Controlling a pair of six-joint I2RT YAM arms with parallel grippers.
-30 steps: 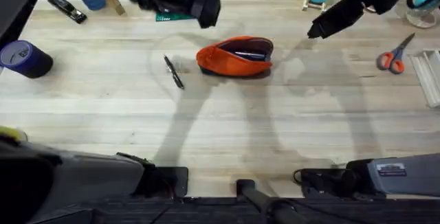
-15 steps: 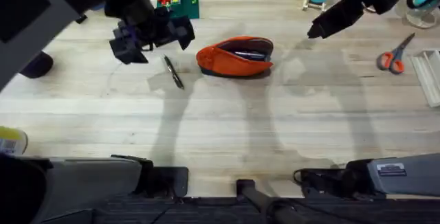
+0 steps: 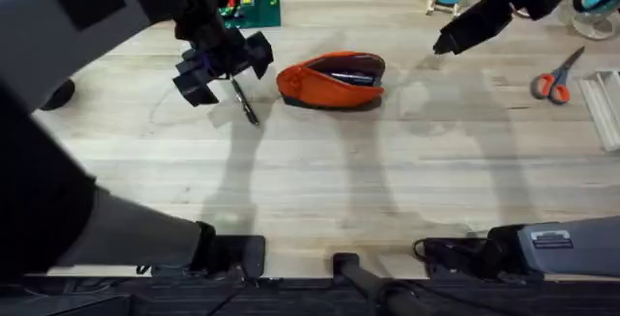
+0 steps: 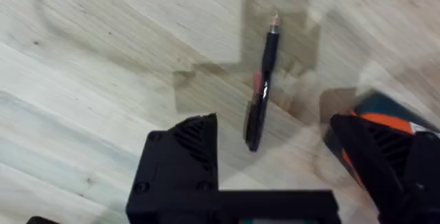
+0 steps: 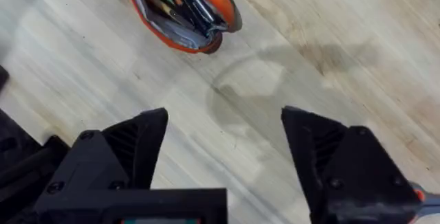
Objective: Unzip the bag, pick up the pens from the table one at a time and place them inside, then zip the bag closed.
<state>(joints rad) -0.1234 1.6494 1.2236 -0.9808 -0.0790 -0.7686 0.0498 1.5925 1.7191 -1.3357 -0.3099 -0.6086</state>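
Left gripper (image 3: 225,64) spread wide above a pen (image 3: 244,101), upper left of centre.
The unzipped bag (image 3: 332,79) is seen alongside; the right gripper (image 5: 223,162) is held wide, empty.

Bright, even overhead light washes the pale table (image 3: 320,180), where soft grey arm shadows stretch from the orange bag (image 3: 331,79) toward the near edge. The left arm (image 3: 68,112), close under the camera, looms large, dark and blurred at left.
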